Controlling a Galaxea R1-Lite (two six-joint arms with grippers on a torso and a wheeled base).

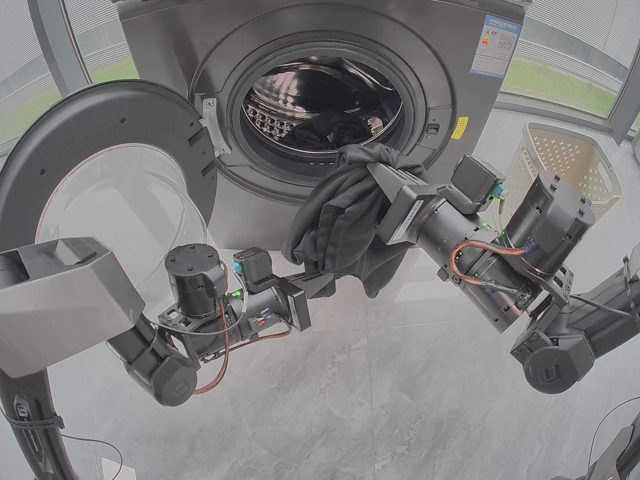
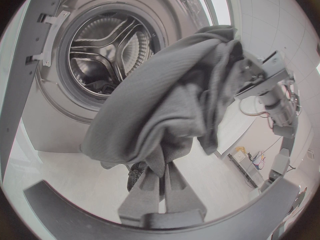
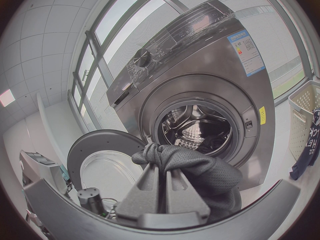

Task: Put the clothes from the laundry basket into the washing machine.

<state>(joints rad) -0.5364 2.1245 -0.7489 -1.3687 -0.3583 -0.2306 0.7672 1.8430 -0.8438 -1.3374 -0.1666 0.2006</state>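
Both the left gripper (image 1: 328, 281) and the right gripper (image 1: 375, 169) are clamped on the dark garment (image 1: 337, 225), which hangs just outside the open washing machine (image 1: 433, 55), where its drooping folds could snag and spill to the floor (image 1: 400, 401).

Washing machine (image 1: 167, 41): brushed dark-grey metal front, glossy black panel on top. Drum (image 1: 293, 95): bright steel, rows of small punched holes. Door (image 1: 100, 121): charcoal ring round clear glass. Label (image 1: 495, 47) at the front's upper corner: blue and white, with coloured bars. Sticker (image 1: 459, 128) beside the opening: yellow. Garment (image 1: 340, 215): dark grey, fine mesh weave in places, ribbed knit elsewhere. Clothes in the drum (image 1: 327, 131): black. Laundry basket (image 1: 567, 155): cream plastic, walls dotted with a regular grid of holes. Cloth (image 3: 308, 147) over its rim: navy with white lettering. Floor (image 1: 373, 395): pale grey tile, faint marble veining. Left gripper (image 2: 163, 170), right gripper (image 3: 162, 170): matt charcoal. Cable (image 1: 477, 248) on the right arm: orange.
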